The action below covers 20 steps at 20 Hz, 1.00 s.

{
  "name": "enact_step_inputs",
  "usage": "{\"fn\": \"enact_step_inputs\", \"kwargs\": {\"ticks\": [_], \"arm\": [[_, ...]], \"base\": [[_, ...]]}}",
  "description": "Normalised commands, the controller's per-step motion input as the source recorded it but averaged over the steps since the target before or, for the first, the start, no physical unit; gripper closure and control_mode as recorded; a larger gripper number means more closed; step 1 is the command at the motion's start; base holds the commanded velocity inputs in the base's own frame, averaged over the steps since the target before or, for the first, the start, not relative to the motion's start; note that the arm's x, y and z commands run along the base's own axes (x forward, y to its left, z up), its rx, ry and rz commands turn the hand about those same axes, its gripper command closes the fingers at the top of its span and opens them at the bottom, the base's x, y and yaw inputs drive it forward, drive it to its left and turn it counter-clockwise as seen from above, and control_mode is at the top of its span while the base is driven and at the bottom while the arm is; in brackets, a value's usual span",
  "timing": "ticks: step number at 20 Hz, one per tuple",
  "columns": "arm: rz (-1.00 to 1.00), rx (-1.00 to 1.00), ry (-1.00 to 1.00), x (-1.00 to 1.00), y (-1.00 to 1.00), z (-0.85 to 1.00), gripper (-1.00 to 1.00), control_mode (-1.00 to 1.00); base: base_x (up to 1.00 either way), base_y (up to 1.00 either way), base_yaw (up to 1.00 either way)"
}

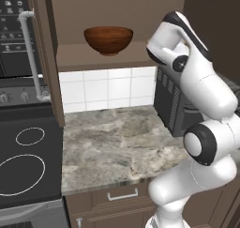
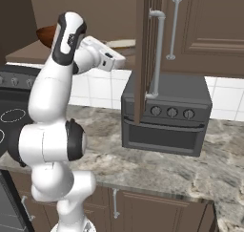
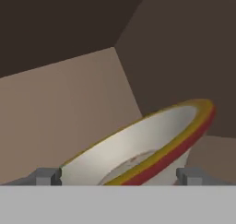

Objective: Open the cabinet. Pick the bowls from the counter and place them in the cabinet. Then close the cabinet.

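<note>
Gripper released over the pale bowl inside the cabinet

The gripper (image 3: 119, 176) stands wide open, its fingertips (image 3: 46, 176) flanking the cream bowl (image 3: 138, 149) on the cabinet shelf (image 3: 69, 108). The brown bowl (image 1: 108, 39) sits on that shelf (image 1: 93, 57); both doors (image 2: 143, 54) hang open over the bare surface (image 1: 117, 142).

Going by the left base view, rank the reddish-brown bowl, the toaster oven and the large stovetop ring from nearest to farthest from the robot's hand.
The hand reaches into the open cabinet at the shelf's right end.
1. Reddish-brown bowl: on the same shelf, left of the hand.
2. Toaster oven: on the counter, below the hand.
3. Large stovetop ring: far lower left.
</note>
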Motion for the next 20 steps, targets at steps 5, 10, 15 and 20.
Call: {"fn": "enact_step_inputs", "kwargs": {"ticks": [5,10,15,20], "arm": [[0.0,-0.11,-0.06,0.12,0.27,1.0,-1.0,-1.0],[0.0,-0.1,-0.18,-0.02,0.23,0.74,-1.0,-1.0],[-0.05,0.0,-0.2,-0.2,-0.26,0.09,-1.0,-1.0],[-0.04,0.0,-0.2,-0.34,-0.23,0.12,-1.0,-1.0]], "base": [[0.0,0.0,0.0],[0.0,0.0,0.0],[0.0,0.0,0.0],[0.0,0.0,0.0]]}}
